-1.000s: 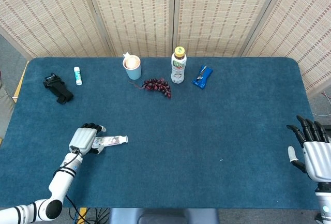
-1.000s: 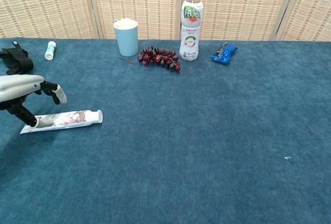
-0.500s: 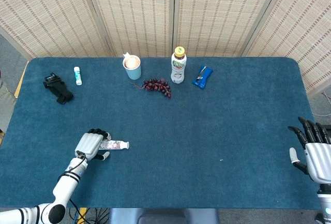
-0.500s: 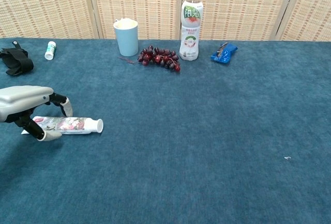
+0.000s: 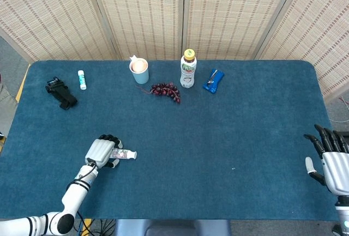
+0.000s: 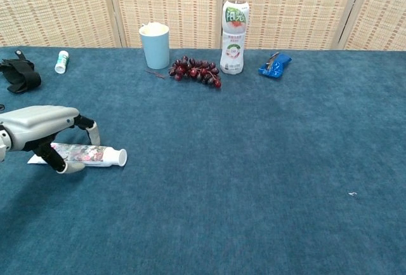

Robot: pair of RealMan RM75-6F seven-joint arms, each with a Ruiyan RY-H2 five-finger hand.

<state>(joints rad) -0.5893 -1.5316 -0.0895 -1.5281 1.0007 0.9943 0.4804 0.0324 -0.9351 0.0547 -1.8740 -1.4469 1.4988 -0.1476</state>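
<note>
White tube [image 6: 89, 154] now straddled by left hand [image 6: 47, 132], fingers curled around, grip not sure. Right hand [image 5: 330, 157] kept open, empty.

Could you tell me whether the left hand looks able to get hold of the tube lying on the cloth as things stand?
Probably yes. The left hand is right over the tube, fingers arched across it and the thumb at its near side. Nothing stands between them, though a firm grip isn't visible.

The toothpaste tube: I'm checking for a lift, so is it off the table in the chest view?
No, the toothpaste tube lies flat on the table with the left hand arched over it.
</note>
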